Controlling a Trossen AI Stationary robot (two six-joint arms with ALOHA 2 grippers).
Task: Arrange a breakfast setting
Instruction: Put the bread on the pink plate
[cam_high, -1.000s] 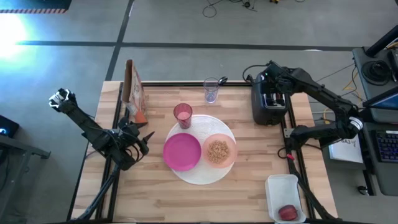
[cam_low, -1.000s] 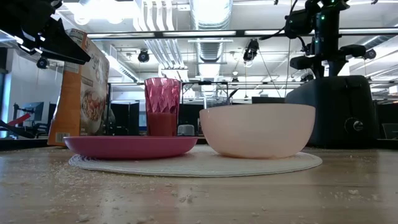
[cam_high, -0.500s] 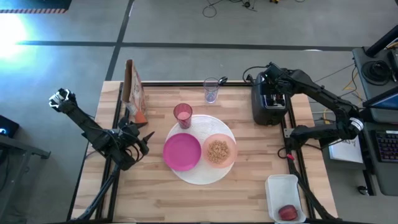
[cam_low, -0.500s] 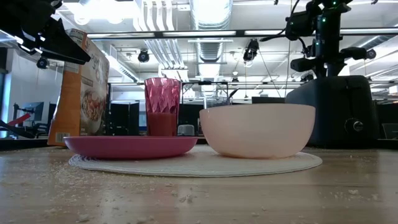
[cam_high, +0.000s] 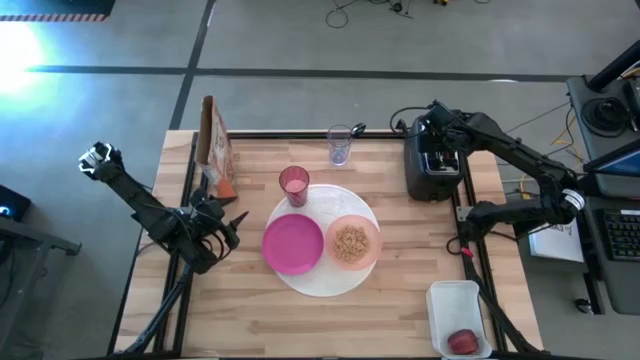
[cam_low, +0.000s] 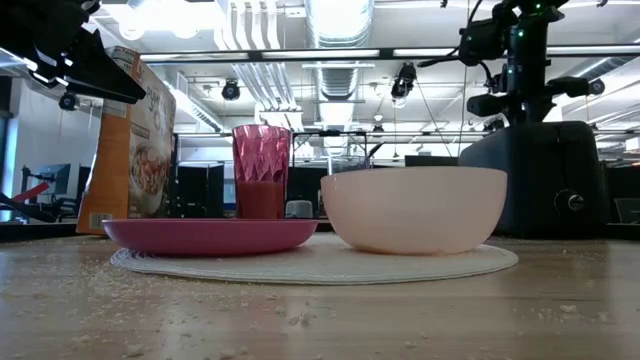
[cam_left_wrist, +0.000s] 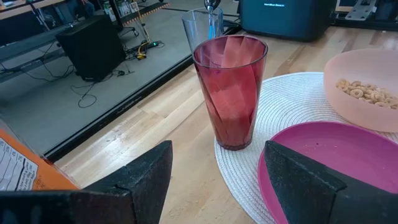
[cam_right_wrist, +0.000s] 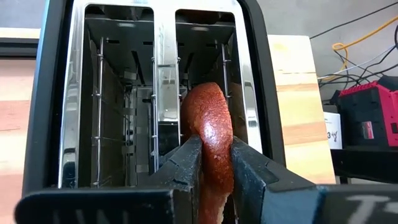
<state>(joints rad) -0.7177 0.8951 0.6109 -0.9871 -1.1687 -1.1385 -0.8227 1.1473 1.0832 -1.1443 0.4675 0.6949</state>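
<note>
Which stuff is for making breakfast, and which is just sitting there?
Breakfast things: white plate, magenta plate, peach bowl, pink tumbler, clear cup, red fruit, toaster, round bread pinched by the right gripper.

Just there: cereal box, white tub.

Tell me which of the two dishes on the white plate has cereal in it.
The peach bowl, on the plate's toaster-facing side, holds cereal; the magenta plate beside it is empty.
</note>
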